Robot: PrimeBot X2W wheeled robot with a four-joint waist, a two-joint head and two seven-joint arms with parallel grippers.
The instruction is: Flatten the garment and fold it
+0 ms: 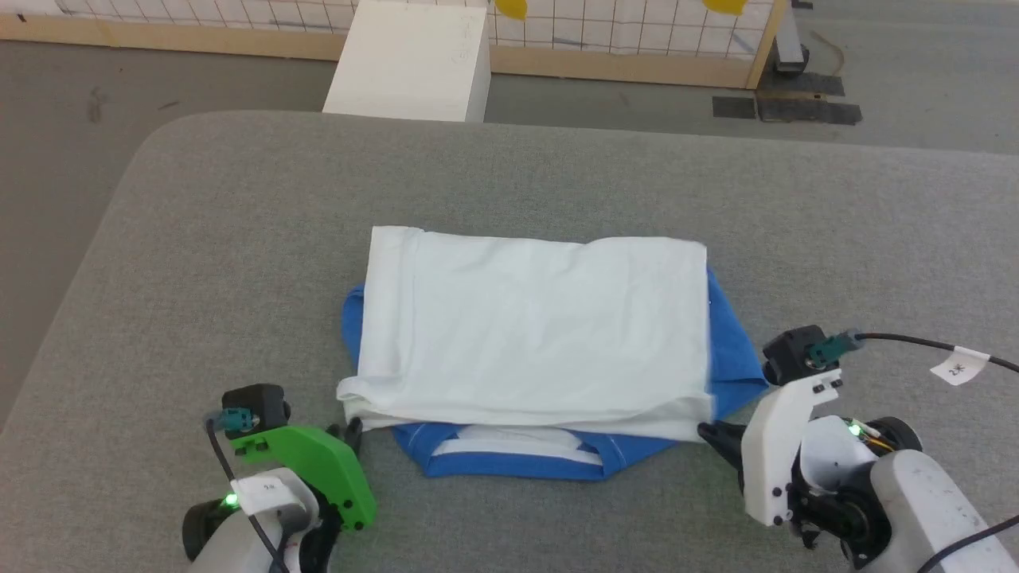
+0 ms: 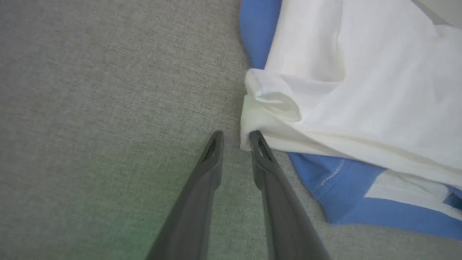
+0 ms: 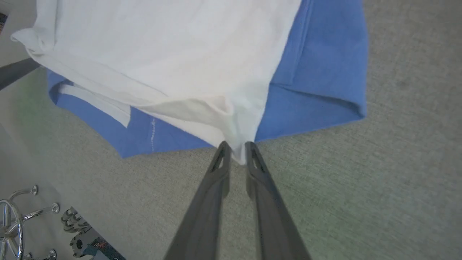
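Note:
The garment lies folded on the grey table, its white body on top and blue sleeves showing at both sides. Its blue neckband faces me. My left gripper sits at the near left white corner. In the left wrist view my left gripper is open, and that corner touches the inner side of one finger. My right gripper is at the near right corner. In the right wrist view my right gripper is open by a narrow slit, with the white corner tip between its fingers.
Past the table's far edge a white box stands on the floor, before a wood-framed mesh fence. Dark tape patches lie on the floor at the far right. Chrome hardware shows below the table edge.

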